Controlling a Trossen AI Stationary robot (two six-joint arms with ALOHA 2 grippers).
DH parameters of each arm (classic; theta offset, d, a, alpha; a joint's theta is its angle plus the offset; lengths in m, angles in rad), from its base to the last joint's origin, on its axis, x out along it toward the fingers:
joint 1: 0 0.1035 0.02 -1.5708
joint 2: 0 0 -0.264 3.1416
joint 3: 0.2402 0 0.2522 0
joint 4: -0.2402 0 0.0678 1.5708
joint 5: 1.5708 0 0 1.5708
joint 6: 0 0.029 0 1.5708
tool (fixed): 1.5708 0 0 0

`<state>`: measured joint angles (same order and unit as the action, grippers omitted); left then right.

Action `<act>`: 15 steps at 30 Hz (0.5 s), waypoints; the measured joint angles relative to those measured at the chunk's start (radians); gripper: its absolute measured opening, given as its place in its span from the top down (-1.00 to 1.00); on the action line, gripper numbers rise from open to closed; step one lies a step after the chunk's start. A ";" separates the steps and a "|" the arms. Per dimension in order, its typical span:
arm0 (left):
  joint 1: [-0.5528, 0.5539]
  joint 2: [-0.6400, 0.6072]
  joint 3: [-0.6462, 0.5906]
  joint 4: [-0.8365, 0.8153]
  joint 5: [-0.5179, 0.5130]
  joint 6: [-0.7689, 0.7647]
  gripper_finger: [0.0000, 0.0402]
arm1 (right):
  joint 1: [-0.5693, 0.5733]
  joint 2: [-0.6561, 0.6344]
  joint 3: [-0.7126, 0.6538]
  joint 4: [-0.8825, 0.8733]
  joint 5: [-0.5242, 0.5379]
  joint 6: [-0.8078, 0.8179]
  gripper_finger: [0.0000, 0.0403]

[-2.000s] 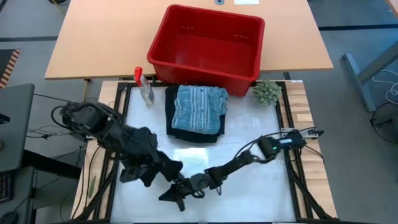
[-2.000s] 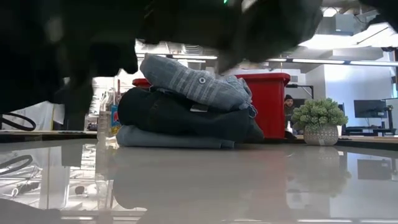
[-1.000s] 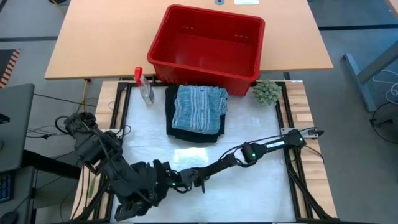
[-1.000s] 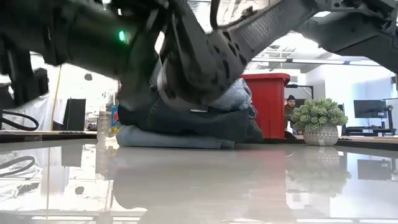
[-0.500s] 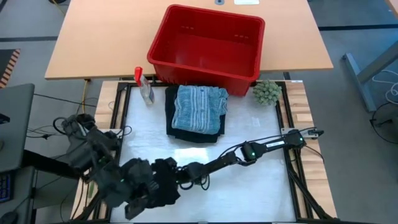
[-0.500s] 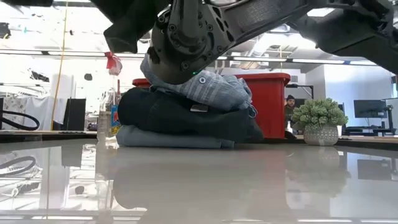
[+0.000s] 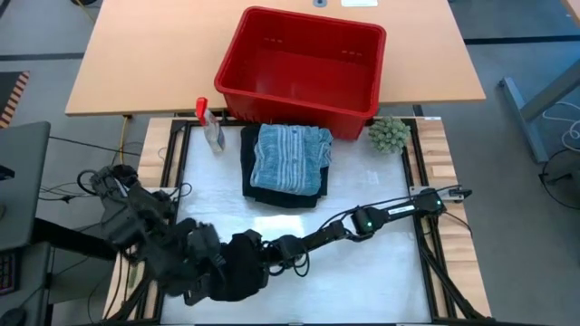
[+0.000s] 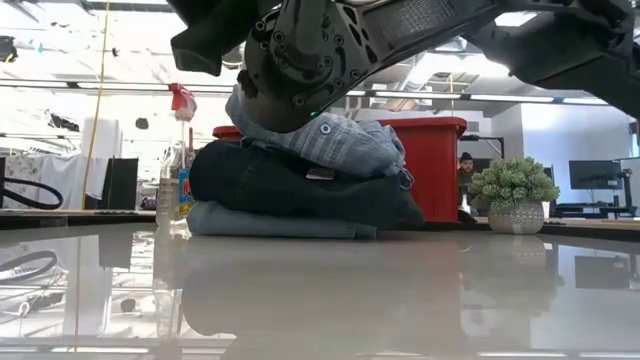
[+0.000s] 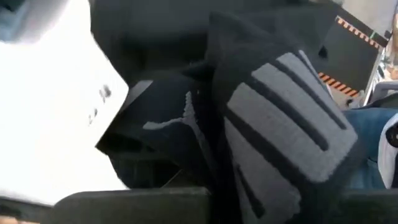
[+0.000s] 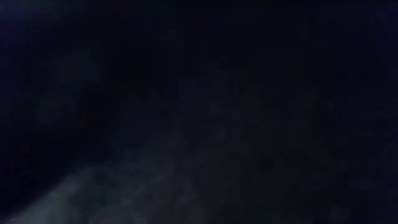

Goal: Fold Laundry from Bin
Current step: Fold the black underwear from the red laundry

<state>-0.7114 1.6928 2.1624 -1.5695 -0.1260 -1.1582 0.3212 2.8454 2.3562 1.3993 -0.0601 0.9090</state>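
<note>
Laundry (image 7: 288,165) sits in a neat folded stack on the white desk (image 7: 381,195), just in front of the red bin (image 7: 303,65), which shows nothing but bare red floor inside. From the low view the pile reads three layers: a grey-blue piece at the bottom, a dark navy one in the middle, and a light blue striped garment (image 8: 330,140) on top. Beside it stand a small spray bottle (image 7: 210,127) with a red top and a green potted plant.

Both arms are raised over the near edge, well apart from the stack. The left gripper (image 7: 209,263) and the right gripper (image 7: 281,255) are bunched close together there, both sets of fingers clenched and, as far as I can tell, holding a black garment with grey stripes.

By the look of it the folding is not done yet. If the pile needs shifting, this is soft, light, floppy cloth: it will sag and unfold if pinched by one corner. Better to take it low at two opposite folded edges, both arms together, so the layers stay squared.
</note>
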 joint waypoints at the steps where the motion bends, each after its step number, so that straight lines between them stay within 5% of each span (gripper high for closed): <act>1: 0.030 -0.002 0.000 0.002 0.021 0.032 1.00 | -0.005 0.000 0.000 0.003 -0.004 0.008 0.91; 6: 0.142 -0.016 0.000 0.051 0.081 0.195 1.00 | -0.028 0.000 -0.003 0.160 -0.021 0.009 0.92; 15: 0.297 -0.055 -0.001 0.021 0.209 0.362 1.00 | -0.036 -0.016 -0.003 0.168 -0.018 -0.019 0.92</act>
<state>-0.4143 1.6373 2.1612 -1.5484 0.0830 -0.7964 0.2849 2.8292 2.3528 1.5669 -0.0777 0.8898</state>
